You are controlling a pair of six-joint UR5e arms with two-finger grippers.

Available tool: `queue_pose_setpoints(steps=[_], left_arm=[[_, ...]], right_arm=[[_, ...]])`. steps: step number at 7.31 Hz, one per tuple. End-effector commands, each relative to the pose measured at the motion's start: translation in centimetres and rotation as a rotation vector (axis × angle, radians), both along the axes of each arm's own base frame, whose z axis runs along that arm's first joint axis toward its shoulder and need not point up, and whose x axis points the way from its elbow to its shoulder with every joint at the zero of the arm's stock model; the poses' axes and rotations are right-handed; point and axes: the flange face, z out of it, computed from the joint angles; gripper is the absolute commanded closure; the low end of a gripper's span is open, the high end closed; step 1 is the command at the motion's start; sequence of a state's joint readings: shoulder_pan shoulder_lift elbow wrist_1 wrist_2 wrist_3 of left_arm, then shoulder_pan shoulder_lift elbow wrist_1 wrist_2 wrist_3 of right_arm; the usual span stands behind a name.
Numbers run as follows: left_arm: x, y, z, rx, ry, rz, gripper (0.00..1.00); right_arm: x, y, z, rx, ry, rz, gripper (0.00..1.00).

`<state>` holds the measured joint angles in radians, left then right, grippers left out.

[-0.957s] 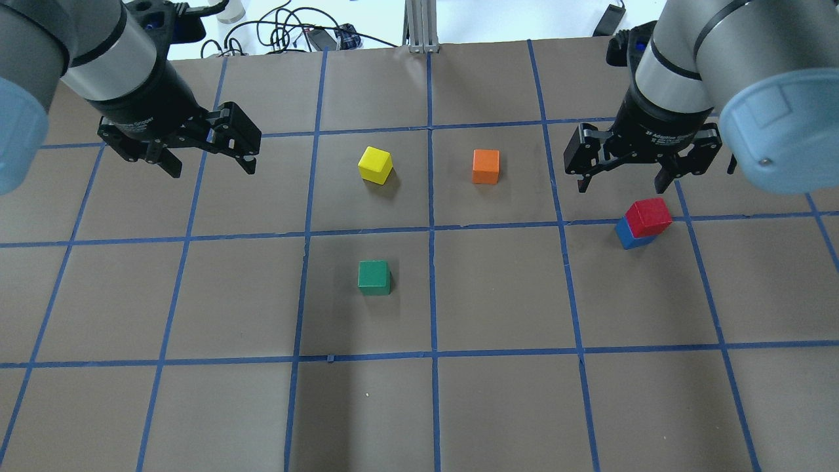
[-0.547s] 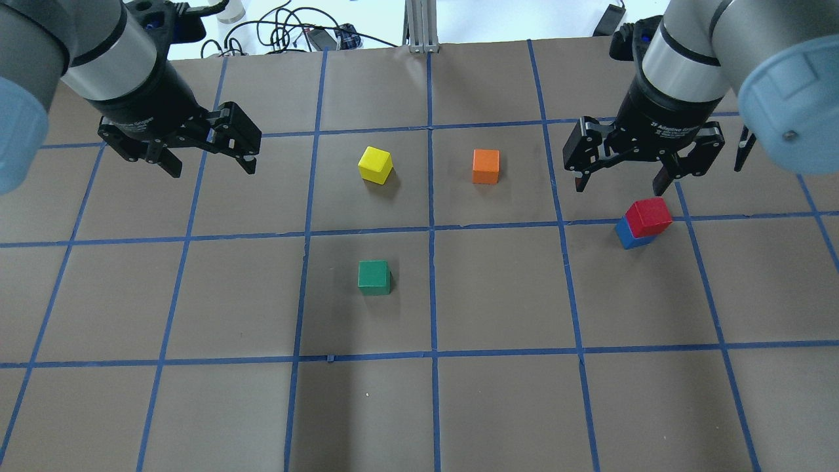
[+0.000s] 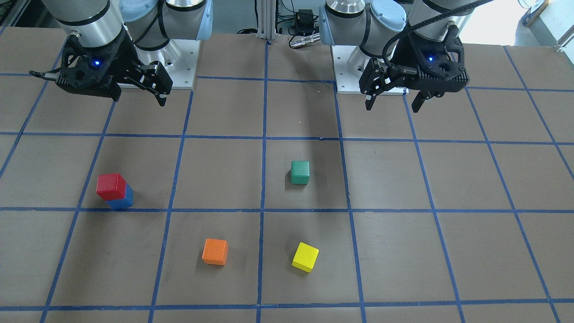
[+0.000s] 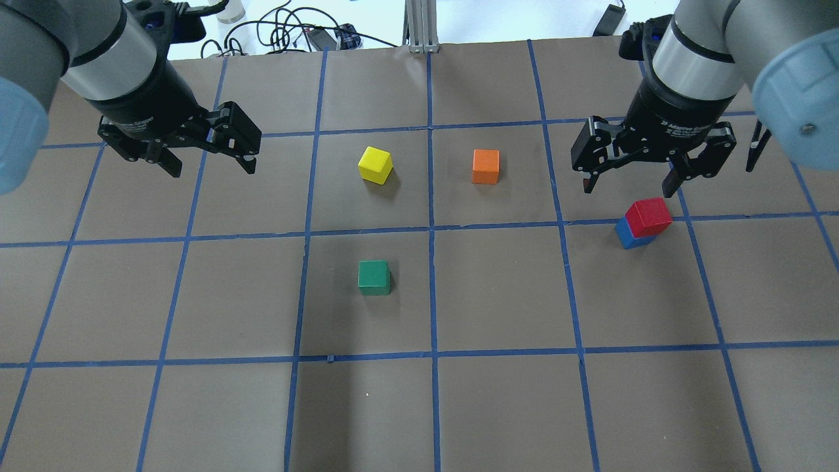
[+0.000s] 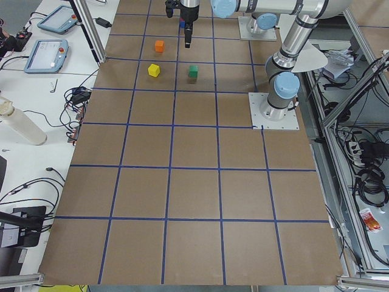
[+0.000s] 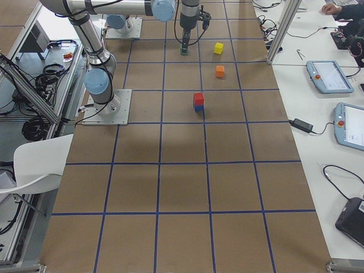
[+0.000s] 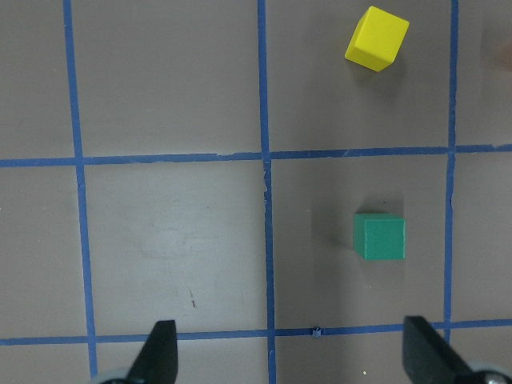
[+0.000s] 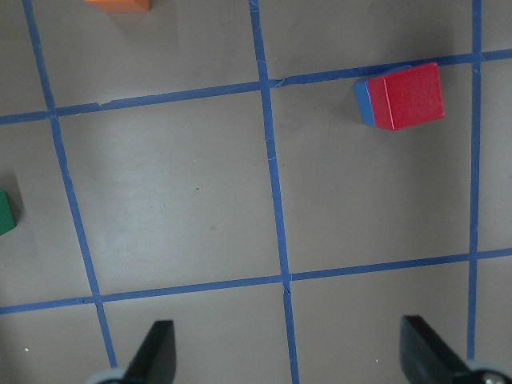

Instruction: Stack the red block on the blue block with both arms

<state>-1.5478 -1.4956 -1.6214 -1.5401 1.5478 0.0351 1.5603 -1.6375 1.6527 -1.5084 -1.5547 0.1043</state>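
Note:
The red block [image 4: 649,216] sits on top of the blue block [image 4: 626,237], slightly offset, on the right side of the table. The stack also shows in the front view [image 3: 110,186] and the right wrist view [image 8: 412,96]. My right gripper [image 4: 628,187] is open and empty. It hovers above the table in front and to the left of the stack and touches neither block. My left gripper [image 4: 213,170] is open and empty, raised over the far left of the table, well away from the stack. In the left wrist view, its fingertips [image 7: 160,356] frame bare table.
A yellow cube [image 4: 375,164] and an orange cube [image 4: 486,166] lie in the middle back squares. A green cube [image 4: 373,277] lies in front of the yellow one. The brown table has a grid of blue tape [image 4: 431,229]. Cables lie beyond its far edge.
My right gripper has drifted slightly to the right while staying open. The red block stays on the blue block. The left arm has not moved.

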Motion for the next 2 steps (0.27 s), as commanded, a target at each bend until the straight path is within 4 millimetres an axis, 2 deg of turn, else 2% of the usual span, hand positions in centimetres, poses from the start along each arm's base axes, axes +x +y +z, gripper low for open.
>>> queue_pose_setpoints(steps=[1,2], left_arm=[[0.00,0.00,0.00,0.000,0.000,0.000,0.00],[0.00,0.00,0.00,0.000,0.000,0.000,0.00]], right_arm=[[0.00,0.05,-0.03,0.002,-0.001,0.000,0.00],[-0.02,0.09,-0.17,0.005,0.001,0.000,0.00]])
